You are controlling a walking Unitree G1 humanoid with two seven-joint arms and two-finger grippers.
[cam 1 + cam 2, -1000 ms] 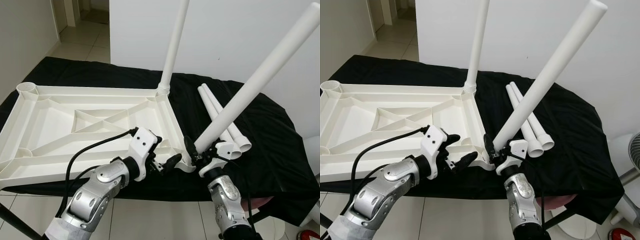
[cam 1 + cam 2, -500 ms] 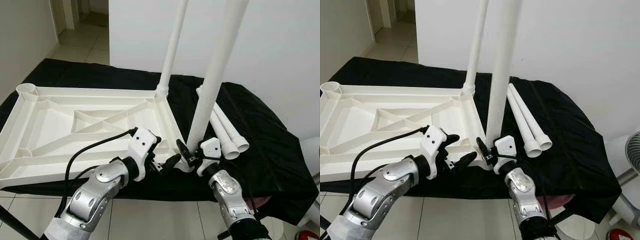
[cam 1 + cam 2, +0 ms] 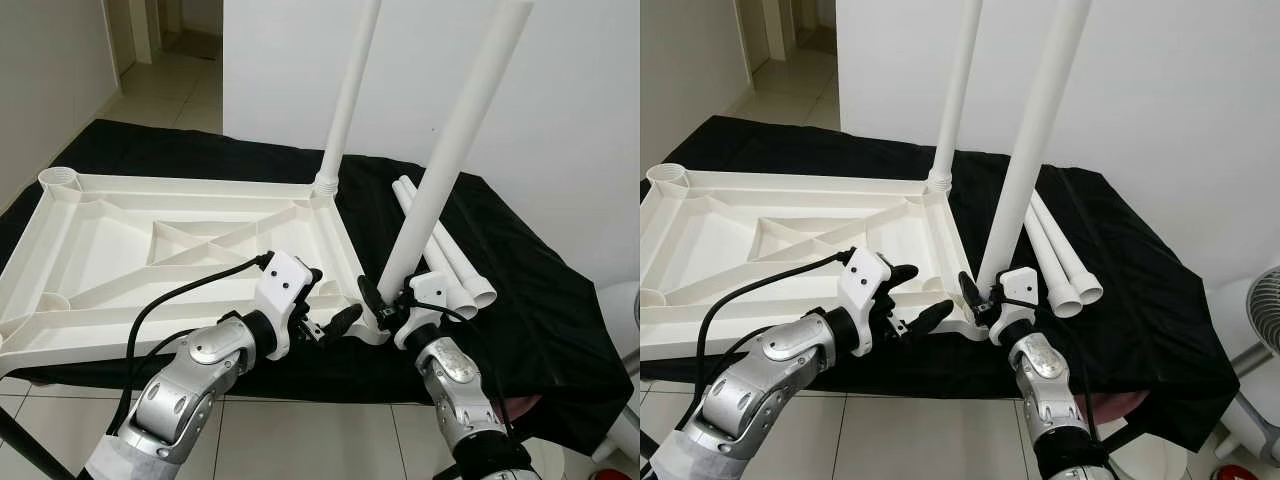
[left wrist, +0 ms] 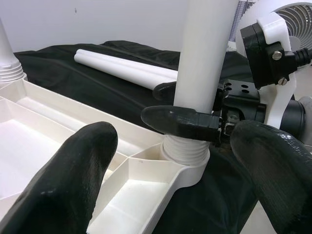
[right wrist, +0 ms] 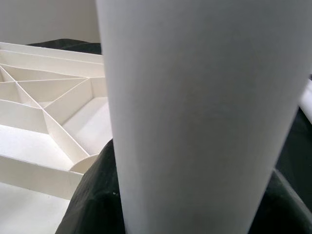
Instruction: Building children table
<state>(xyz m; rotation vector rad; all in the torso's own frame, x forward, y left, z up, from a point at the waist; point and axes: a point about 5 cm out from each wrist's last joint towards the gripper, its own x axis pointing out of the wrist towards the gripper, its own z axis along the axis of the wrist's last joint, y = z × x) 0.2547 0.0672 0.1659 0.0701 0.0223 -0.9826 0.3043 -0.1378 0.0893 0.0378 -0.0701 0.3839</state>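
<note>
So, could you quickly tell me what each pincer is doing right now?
Left pincer: open, holding nothing, beside the white plastic tabletop's corner socket.
Right pincer: shut on the tilted white plastic table leg.

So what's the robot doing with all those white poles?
It's building a little table, which lies upside down on a black cloth. One leg already stands in the far corner. The right pincer grips a second leg with its threaded end in the near corner socket, leaning a bit. The left pincer is open beside that corner. Two more legs lie waiting on the cloth.
</note>
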